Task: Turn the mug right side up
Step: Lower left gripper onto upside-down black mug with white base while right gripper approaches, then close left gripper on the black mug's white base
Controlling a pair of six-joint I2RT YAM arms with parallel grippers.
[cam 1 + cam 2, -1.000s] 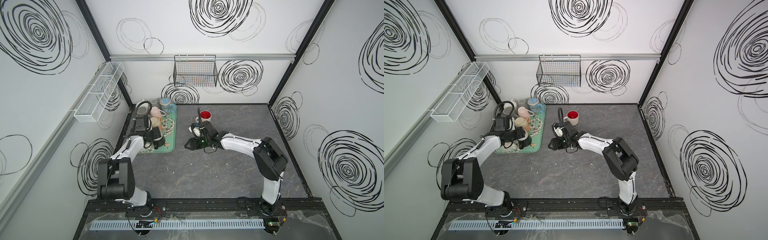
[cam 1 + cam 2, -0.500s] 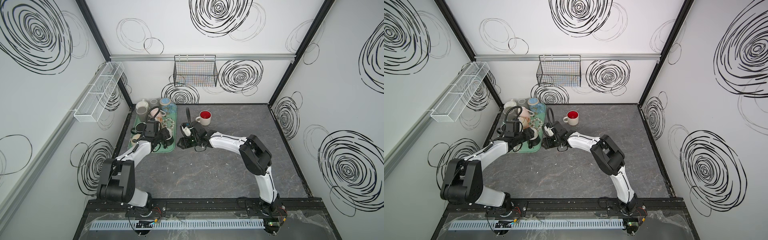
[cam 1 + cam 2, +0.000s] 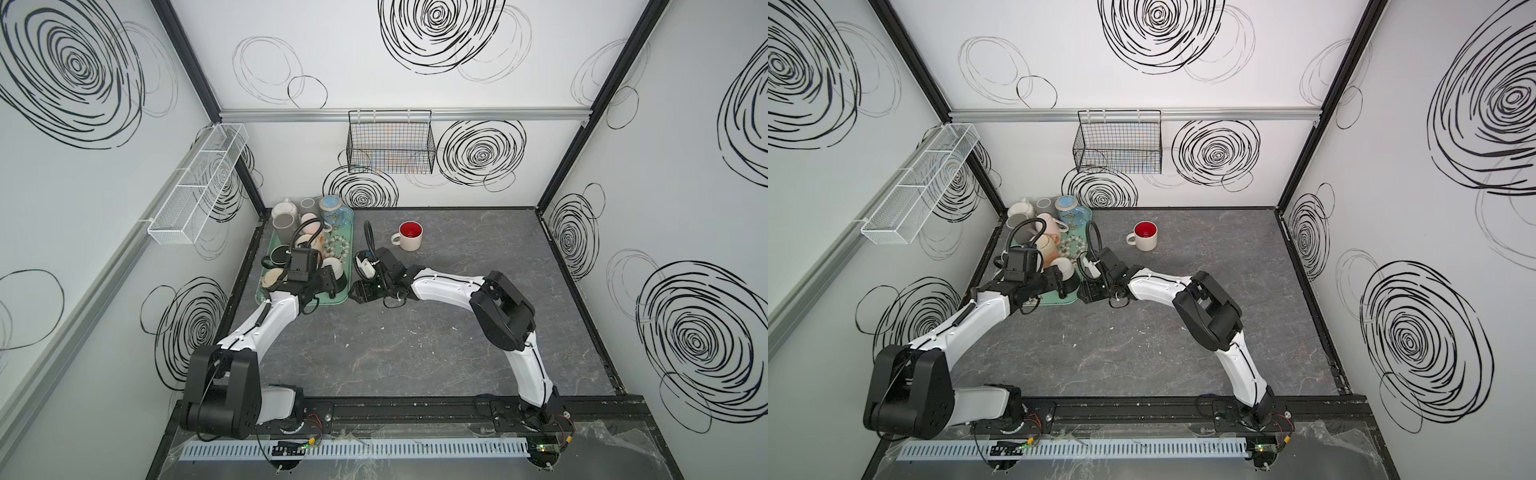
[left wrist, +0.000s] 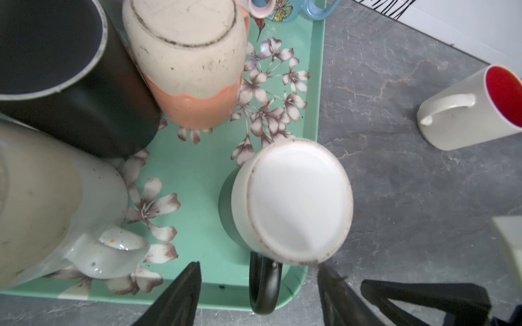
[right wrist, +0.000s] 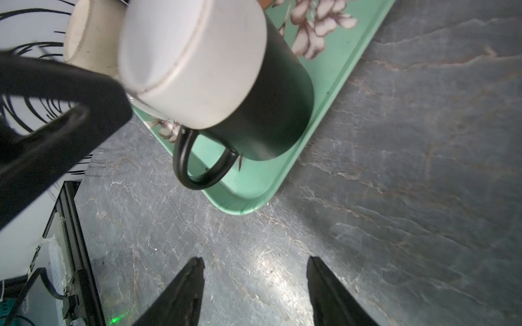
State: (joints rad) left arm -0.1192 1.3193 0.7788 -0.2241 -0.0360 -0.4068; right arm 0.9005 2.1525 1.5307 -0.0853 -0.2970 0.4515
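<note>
The mug [image 4: 296, 203] stands upside down in the near right corner of the green tray [image 4: 197, 175]. Its body is black, its base white, and its black handle points toward the tray's near rim. My left gripper [image 4: 258, 266] hovers over it, open, with a finger on each side of the handle and touching nothing I can see. In both top views it [image 3: 328, 284] [image 3: 1059, 282] sits right at the mug [image 3: 334, 270]. My right gripper [image 5: 254, 259] is open and empty above the bare table, just off the tray corner [image 5: 245, 194], close to the mug [image 5: 197, 65].
Several other mugs crowd the tray's far and left parts [image 3: 291, 224]. A white mug with a red inside [image 3: 409, 235] stands upright on the table to the right. A black wire basket [image 3: 390, 143] hangs on the back wall, a white one [image 3: 195, 187] on the left wall.
My left gripper has moved a little at the tray's near right corner, over the upside-down mug. My right gripper has moved left up to the tray's edge.
</note>
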